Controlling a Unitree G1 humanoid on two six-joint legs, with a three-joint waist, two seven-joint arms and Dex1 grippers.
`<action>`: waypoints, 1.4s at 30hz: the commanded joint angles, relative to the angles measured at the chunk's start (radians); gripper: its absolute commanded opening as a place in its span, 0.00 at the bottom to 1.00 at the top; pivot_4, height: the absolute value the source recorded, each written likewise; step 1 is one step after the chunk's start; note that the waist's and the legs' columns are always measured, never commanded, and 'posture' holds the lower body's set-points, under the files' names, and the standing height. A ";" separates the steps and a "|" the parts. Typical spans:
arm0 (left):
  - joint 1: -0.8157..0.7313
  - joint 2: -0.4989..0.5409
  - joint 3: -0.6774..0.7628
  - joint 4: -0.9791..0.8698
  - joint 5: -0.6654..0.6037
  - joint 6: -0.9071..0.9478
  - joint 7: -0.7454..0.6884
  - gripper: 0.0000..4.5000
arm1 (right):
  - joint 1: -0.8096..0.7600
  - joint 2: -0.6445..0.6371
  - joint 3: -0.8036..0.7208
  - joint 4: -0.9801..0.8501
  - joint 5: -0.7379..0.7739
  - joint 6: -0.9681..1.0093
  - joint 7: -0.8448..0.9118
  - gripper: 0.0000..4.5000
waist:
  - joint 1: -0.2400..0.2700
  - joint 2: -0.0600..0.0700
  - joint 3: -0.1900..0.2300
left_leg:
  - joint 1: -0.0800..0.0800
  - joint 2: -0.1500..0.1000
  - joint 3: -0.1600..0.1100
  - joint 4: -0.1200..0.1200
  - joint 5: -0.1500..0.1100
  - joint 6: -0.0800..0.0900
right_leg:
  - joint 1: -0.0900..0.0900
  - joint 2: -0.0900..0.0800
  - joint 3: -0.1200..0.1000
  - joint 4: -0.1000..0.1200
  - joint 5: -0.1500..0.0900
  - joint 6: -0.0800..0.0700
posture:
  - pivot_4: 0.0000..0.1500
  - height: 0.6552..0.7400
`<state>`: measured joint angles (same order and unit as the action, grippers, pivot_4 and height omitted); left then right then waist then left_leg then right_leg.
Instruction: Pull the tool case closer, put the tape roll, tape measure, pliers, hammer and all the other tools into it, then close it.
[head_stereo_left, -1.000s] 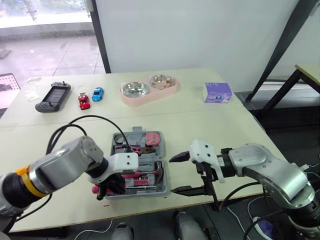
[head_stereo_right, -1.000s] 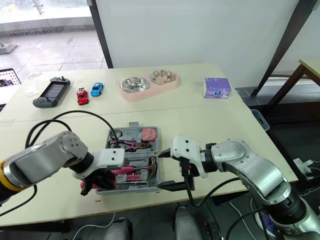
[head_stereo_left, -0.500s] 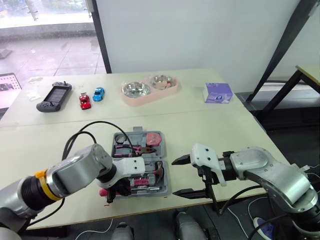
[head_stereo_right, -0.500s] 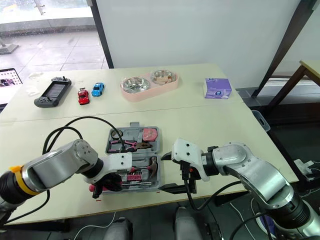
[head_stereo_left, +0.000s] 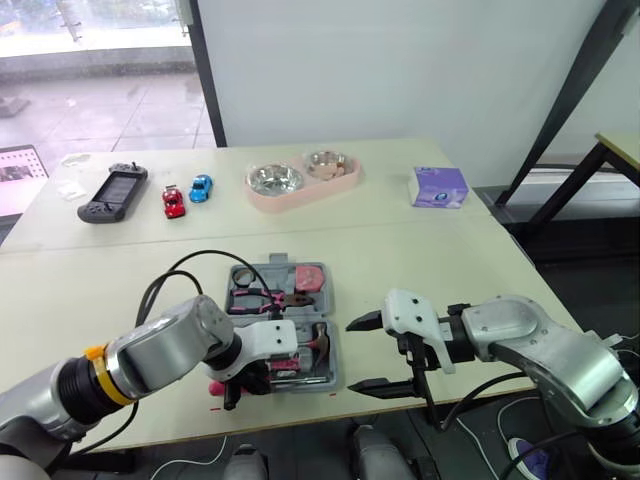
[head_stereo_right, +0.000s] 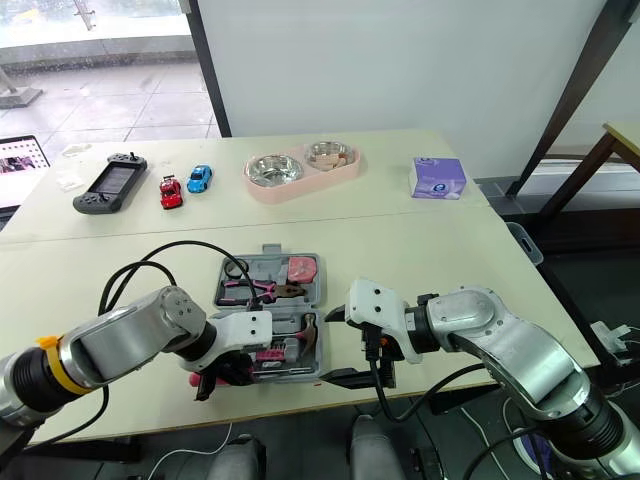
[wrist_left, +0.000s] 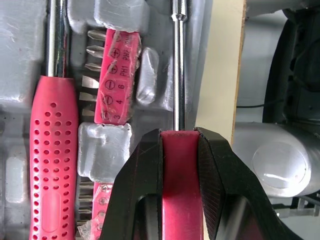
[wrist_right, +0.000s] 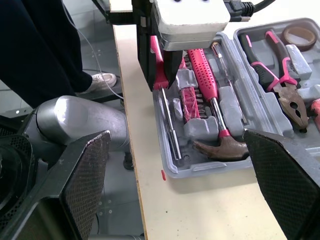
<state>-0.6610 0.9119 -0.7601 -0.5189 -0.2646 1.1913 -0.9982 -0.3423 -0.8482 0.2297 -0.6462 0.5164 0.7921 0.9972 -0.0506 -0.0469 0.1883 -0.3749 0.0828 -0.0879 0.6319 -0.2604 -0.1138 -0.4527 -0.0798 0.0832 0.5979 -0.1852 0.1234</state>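
Note:
The grey tool case (head_stereo_left: 330, 300) lies open near the table's front edge. Inside it are the tape roll (head_stereo_left: 240, 277), pliers (head_stereo_left: 272, 297), pink tape measure (head_stereo_left: 308, 276) and the hammer (wrist_right: 220, 147). My left gripper (head_stereo_left: 245, 375) is at the case's front left corner, shut on the pink handle of a screwdriver (wrist_left: 181, 180). The screwdriver's shaft (wrist_left: 178, 65) lies along the slot at the case's front edge, beside the bit holder (wrist_left: 116, 80). My right gripper (head_stereo_left: 365, 353) stands open just right of the case, holding nothing.
At the back of the table are a pink double bowl (head_stereo_left: 300, 180), a purple box (head_stereo_left: 437, 185), a red toy car (head_stereo_left: 173, 203), a blue toy car (head_stereo_left: 201, 187) and a game controller (head_stereo_left: 112, 193). A black cable (head_stereo_left: 190, 265) loops beside the case.
My left gripper has carried the screwdriver rightward along the case's front edge and laid its shaft in the front slot. The right gripper has barely moved.

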 joint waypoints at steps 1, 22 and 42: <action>-0.005 -0.014 0.030 0.000 0.013 -0.028 0.015 0.10 | -0.005 -0.009 -0.001 -0.042 0.005 -0.003 0.000 1.00 | 0.005 0.000 0.000 | 0.000 0.000 0.000 0.000 0.000 0.000 | 0.000 0.000 0.000 0.000 0.000 0.000 | 1.00 0.98; -0.014 0.007 0.020 -0.006 0.030 -0.066 -0.005 0.32 | -0.004 -0.006 -0.001 -0.046 0.011 0.010 -0.005 1.00 | 0.007 0.000 0.000 | 0.001 0.000 0.000 0.000 0.000 0.000 | 0.001 0.000 0.000 0.000 0.000 0.000 | 1.00 0.98; 0.257 0.015 0.424 0.045 -0.098 -0.305 -0.021 0.72 | -0.003 0.005 0.004 -0.047 0.017 0.022 -0.019 1.00 | 0.007 0.000 0.000 | 0.001 0.000 -0.001 0.000 0.000 0.000 | 0.002 0.000 -0.001 0.000 0.000 0.000 | 1.00 0.98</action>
<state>-0.4282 0.9225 -0.4050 -0.4747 -0.3441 0.9451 -1.0206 -0.3413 -0.8442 0.2455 -0.6571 0.5251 0.8216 0.9835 -0.0435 -0.0465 0.1882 -0.3741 0.0828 -0.0885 0.6322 -0.2604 -0.1136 -0.4510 -0.0798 0.0827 0.5980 -0.1850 0.1231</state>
